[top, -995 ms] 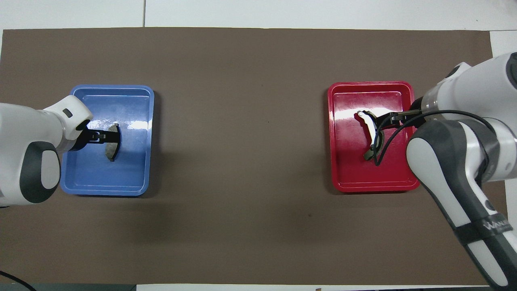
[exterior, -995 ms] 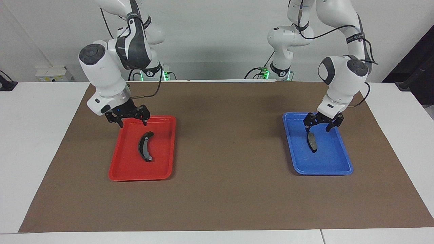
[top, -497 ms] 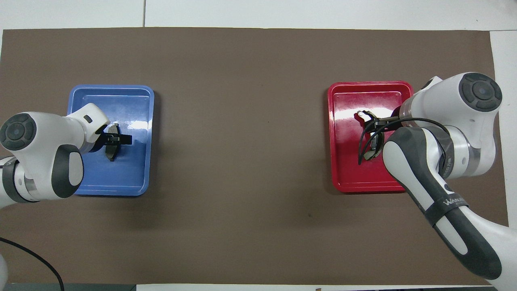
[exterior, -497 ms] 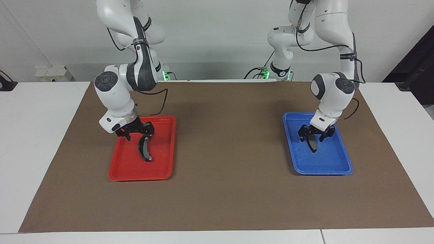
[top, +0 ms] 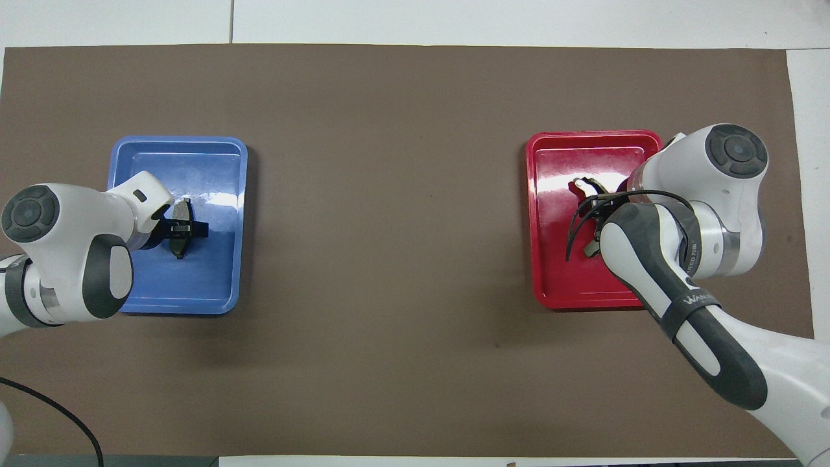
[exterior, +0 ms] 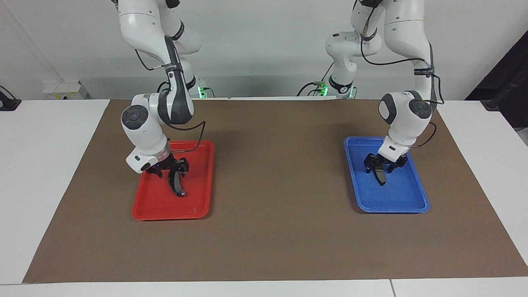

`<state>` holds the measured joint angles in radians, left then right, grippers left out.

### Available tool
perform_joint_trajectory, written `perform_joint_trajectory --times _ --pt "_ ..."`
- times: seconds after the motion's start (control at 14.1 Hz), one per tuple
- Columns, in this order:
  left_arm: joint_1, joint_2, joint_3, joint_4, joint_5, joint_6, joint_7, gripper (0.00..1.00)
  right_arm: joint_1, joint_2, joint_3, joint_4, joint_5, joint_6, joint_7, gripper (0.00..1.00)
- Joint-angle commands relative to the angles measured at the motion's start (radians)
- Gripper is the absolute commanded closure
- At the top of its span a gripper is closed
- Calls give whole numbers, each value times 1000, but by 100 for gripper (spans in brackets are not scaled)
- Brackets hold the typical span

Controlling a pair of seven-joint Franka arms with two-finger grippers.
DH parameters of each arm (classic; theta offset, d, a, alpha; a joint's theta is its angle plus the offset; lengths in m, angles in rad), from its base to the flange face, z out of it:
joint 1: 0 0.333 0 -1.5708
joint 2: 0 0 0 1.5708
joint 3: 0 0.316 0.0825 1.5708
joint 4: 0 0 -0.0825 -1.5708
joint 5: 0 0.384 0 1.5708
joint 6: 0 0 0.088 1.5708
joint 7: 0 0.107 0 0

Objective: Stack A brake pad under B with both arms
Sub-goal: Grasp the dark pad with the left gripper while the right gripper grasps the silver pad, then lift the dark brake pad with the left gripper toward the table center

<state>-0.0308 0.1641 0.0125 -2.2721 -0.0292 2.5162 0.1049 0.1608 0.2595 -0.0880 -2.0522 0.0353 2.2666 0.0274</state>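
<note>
While both straddle pads, left end effector [exterior: 385, 167] spread over A brake pad [exterior: 380, 176], right end effector [exterior: 172, 170] spread over B [exterior: 176, 185].

B [top: 581, 189] mostly hidden under right arm in overhead view; right gripper [exterior: 172, 172] finger gap wide.

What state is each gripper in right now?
Left gripper: down over the A brake pad; jaws open, whether starting to close cannot be told.
Right gripper: down over B; jaws open, whether starting to close cannot be told.

Left hand [top: 183, 227] straddles A brake pad [top: 179, 228], not yet touching, in blue tray [top: 214, 285].
</note>
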Motion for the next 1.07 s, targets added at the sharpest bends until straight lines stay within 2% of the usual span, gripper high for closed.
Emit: perform_joint_trajectory --times 0.0,0.14,0.21,0.43,0.78,0.99 --pt "11 2 14 -18 -5 -13 45 65 -4 4 5 -6 14 19 0 14" --pt "14 3 18 -3 -3 -51 47 91 -9 4 5 -11 14 18 -4 18" --pt "14 3 18 0 -3 -54 45 99 -9 4 5 -20 14 19 -9 19" --pt "12 -4 18 26 -5 -68 42 99 -10 1 5 -25 14 11 -12 22" --pt "5 -20 11 196 -5 -287 32 99 -10 0 5 -25 14 7 -44 30" --pt "-1 -41 -75 275 -6 -378 -61 99 -12 0 5 -26 14 -1 -46 31"
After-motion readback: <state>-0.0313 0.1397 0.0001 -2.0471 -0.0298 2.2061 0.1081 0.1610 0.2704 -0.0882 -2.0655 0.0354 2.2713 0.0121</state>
